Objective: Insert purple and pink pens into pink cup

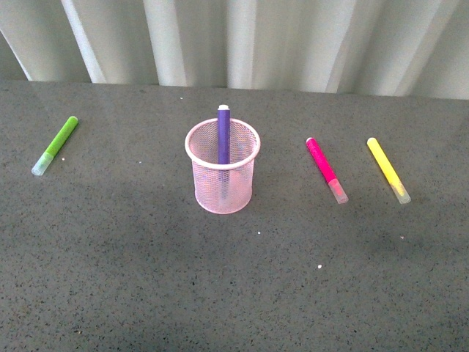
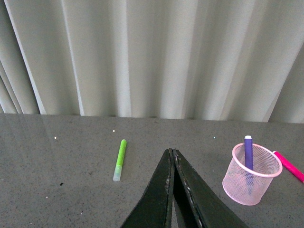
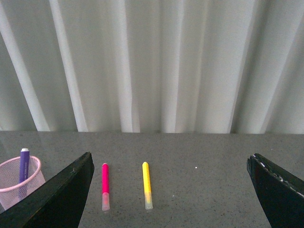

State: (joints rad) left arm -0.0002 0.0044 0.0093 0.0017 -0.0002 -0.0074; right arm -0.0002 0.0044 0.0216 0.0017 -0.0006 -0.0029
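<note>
The pink mesh cup (image 1: 223, 178) stands in the middle of the grey table. The purple pen (image 1: 223, 133) stands upright inside it, its end above the rim. The pink pen (image 1: 326, 169) lies flat on the table right of the cup, whitish cap toward me. Neither arm shows in the front view. My left gripper (image 2: 172, 153) is shut and empty, with the cup (image 2: 250, 175) and purple pen (image 2: 248, 156) off to one side of it. My right gripper (image 3: 171, 161) is open wide and empty; the pink pen (image 3: 105, 186) lies near one finger (image 3: 61, 194).
A lime-green marker (image 1: 56, 144) lies at the table's far left, also in the left wrist view (image 2: 119, 159). A yellow marker (image 1: 388, 169) lies right of the pink pen, also in the right wrist view (image 3: 147, 185). A white curtain (image 1: 234, 40) hangs behind the table.
</note>
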